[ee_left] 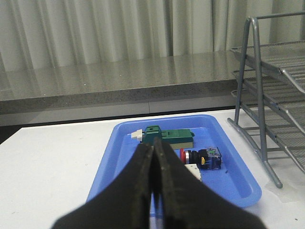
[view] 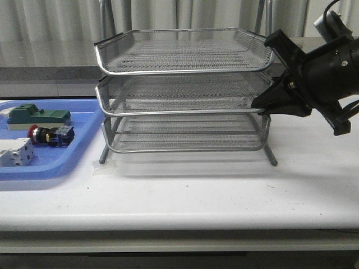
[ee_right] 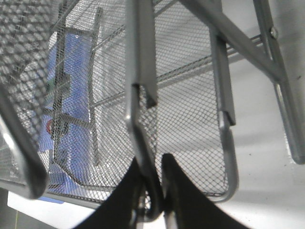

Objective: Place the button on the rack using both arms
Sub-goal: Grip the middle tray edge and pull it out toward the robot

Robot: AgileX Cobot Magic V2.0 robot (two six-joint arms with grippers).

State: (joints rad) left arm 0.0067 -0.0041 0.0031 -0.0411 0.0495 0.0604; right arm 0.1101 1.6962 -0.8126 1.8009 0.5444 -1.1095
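The right gripper (ee_right: 151, 191) seems clamped on the rack (view: 185, 84) middle tray's rim; the button (ee_left: 200, 156) lies unpicked just beyond the closed, empty left gripper (ee_left: 153, 164)

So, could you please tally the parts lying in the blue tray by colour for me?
Green block: 1
Red-capped button: 1
White terminal block: 1
Total: 3 parts in the blue tray
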